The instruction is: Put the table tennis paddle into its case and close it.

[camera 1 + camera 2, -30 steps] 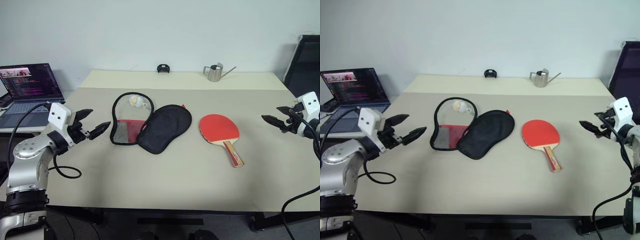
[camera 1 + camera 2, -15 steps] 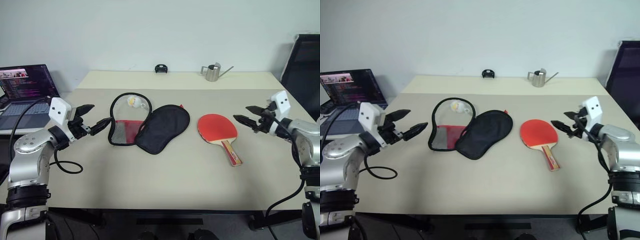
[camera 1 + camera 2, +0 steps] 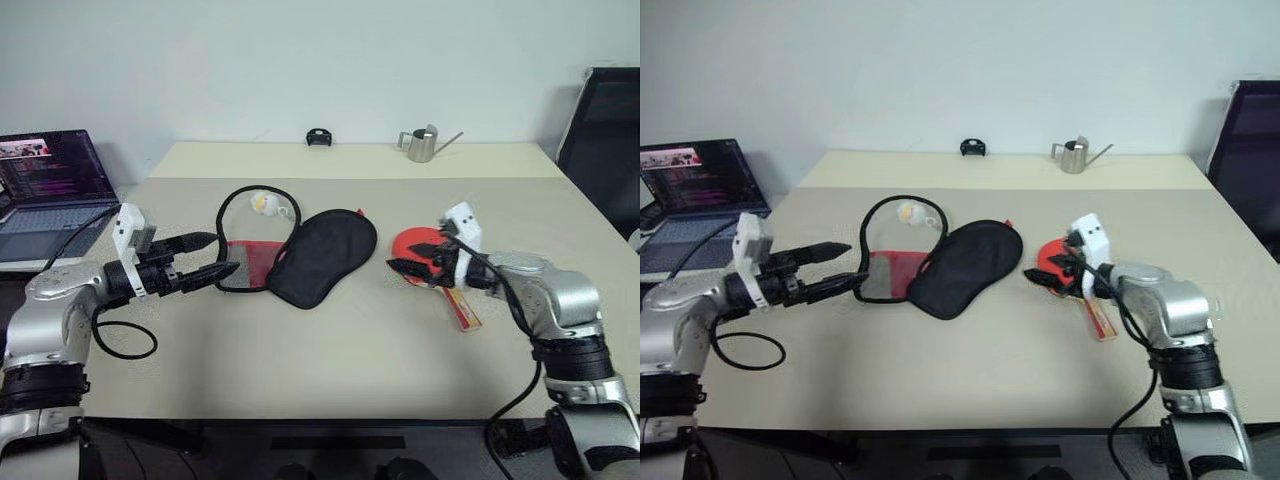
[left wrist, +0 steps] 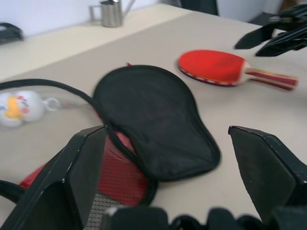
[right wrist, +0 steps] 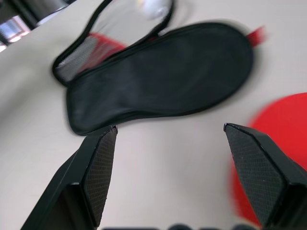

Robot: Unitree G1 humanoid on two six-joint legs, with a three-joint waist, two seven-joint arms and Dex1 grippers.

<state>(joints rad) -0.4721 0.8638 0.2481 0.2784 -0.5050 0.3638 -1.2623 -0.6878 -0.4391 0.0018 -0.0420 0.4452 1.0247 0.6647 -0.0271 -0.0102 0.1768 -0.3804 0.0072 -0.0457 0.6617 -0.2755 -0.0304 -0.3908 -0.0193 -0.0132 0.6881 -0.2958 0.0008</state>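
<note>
The left gripper (image 3: 208, 258) hangs over the left part of the tabletop (image 3: 330, 350), pointing across toward the case (image 3: 300, 250). Its jaws stand wide apart and hold nothing — the fingertips sit just beside the case's near edge, and whether they touch it cannot be told.

The case lies unzipped in the middle of the tabletop: the black half rests flat and tilted, while the other half shows its red lining and mesh beneath a black zip loop that curves back toward the far side. A small white ball charm (image 3: 264, 202) lies inside that loop.

The right gripper (image 3: 418, 258) hovers over the paddle (image 3: 425, 243), which lies flat to the right of the case, red face up, with its wooden handle (image 3: 462, 309) pointing toward the near edge. These jaws are also spread wide and grip nothing; in the right wrist view the two fingers (image 5: 98, 167) frame the black half of the case, with the red face at one side.

At the far edge stand a small metal watering can (image 3: 426, 144) and a little black object (image 3: 319, 136). A laptop (image 3: 45, 190) sits open off to the left.
</note>
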